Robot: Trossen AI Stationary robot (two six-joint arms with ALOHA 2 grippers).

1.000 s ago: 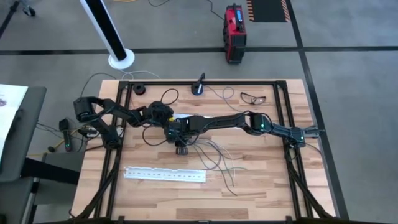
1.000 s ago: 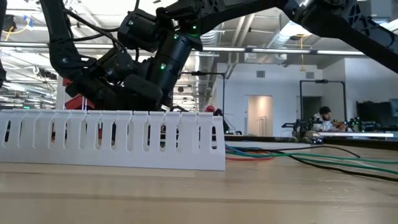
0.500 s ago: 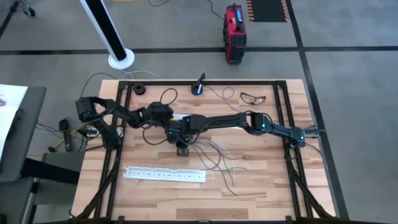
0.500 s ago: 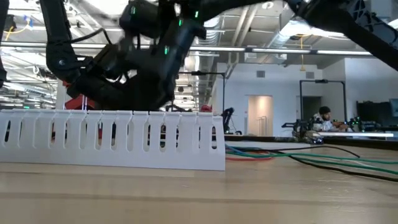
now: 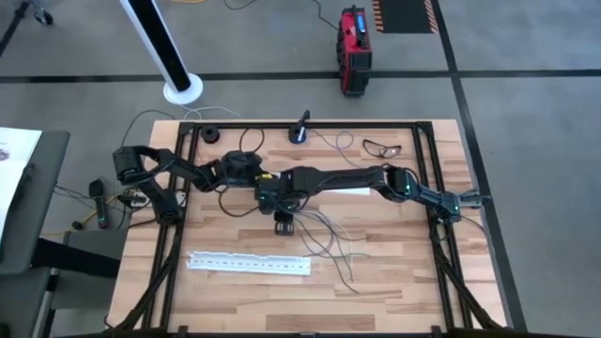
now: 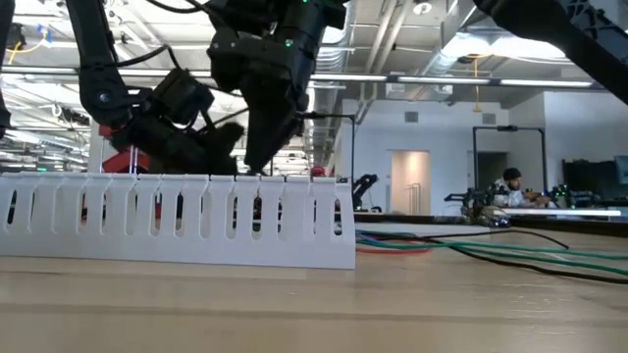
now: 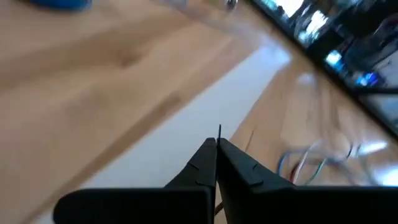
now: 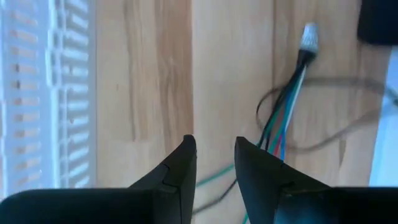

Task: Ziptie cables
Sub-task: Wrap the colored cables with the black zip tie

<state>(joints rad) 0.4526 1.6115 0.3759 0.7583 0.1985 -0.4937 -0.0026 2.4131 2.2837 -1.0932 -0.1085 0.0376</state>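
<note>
The cables lie as a loose bunch of thin wires on the wooden table, right of centre. Their coloured strands run to a small white plug. My right gripper hangs open above the table, just left of the bunch, with nothing between its fingers. My left gripper hovers farther back and to the left. It is shut, and a thin black strand pokes out past its fingertips. A white perforated strip lies near the front edge. My left gripper pinches a thin black strand between its two shut fingers. Only the strand's short tip shows beyond the fingertips. The fingers hide the rest of it.
A second flat white strip lies under the right arm. At the far edge lie safety glasses, a small round blue-black device with its cord, and a black ring. Black frame rails border the table. A person sits far off.
My right gripper has risen and shifted a little toward the table's right edge, tipping more upright over the cables' left end.
</note>
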